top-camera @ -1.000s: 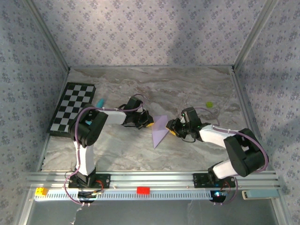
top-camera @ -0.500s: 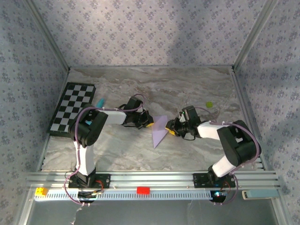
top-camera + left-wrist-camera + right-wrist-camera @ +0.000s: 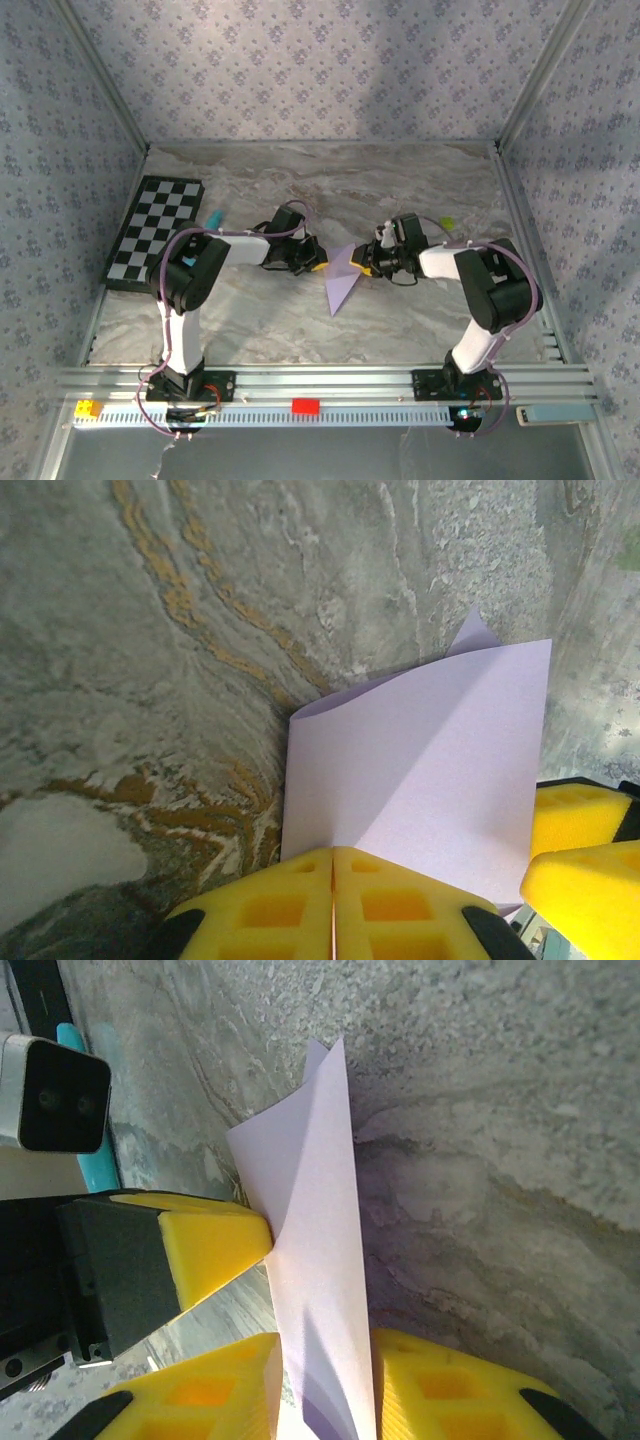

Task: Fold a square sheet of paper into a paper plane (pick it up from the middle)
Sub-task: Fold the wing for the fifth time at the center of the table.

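Note:
The pale lilac sheet of paper (image 3: 340,276), folded into a pointed triangle, lies mid-table between both grippers. My left gripper (image 3: 316,263) holds its left edge. In the left wrist view its yellow pads (image 3: 270,905) are pressed together on the sheet of paper (image 3: 430,770), which rises in a fold ahead of them. My right gripper (image 3: 366,263) is at the sheet's right side. In the right wrist view its two pads (image 3: 440,1390) stand apart with the paper (image 3: 315,1250) running as a strip between them; the right gripper (image 3: 325,1395) is open. The left gripper's pad (image 3: 210,1245) touches the same sheet.
A black-and-white checkerboard (image 3: 155,232) lies at the left, with a teal pen (image 3: 214,217) beside it. A small green object (image 3: 447,222) sits at the back right. Red (image 3: 305,405) and yellow (image 3: 88,408) blocks rest on the front rail. Patterned walls enclose the table.
The right arm has swung its elbow inward and its gripper has shifted slightly left and farther back along the paper. The left arm and the paper have stayed put.

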`<state>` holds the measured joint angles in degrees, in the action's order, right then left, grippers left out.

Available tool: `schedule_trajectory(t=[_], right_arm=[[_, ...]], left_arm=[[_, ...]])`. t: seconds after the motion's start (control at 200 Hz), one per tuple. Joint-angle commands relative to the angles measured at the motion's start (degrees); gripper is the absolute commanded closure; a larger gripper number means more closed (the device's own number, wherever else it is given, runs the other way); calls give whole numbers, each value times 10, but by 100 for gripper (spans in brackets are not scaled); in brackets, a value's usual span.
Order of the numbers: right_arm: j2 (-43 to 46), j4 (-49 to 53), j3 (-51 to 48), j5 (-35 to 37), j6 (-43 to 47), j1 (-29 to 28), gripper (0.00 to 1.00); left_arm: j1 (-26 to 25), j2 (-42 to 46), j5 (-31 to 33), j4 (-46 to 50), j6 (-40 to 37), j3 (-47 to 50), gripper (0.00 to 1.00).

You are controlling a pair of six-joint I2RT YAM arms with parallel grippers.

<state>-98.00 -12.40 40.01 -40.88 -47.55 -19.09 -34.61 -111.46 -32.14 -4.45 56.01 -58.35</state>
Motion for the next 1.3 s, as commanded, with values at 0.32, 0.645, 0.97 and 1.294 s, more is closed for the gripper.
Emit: schedule_trajectory(t=[0.32, 0.645, 0.97, 1.294], right_arm=[[-52, 83, 59, -92, 100, 24, 74], [-74, 109, 81, -113, 133, 30, 79], [-84, 137, 96, -117, 152, 31, 91], [5, 64, 40, -49, 40, 32, 99]], left_arm=[[-4, -12, -9, 36, -8, -5, 92], [-4, -10, -9, 34, -8, -4, 92], [-5, 1, -23, 17, -13, -1, 88], [-7, 111, 35, 81, -108, -9, 66]])
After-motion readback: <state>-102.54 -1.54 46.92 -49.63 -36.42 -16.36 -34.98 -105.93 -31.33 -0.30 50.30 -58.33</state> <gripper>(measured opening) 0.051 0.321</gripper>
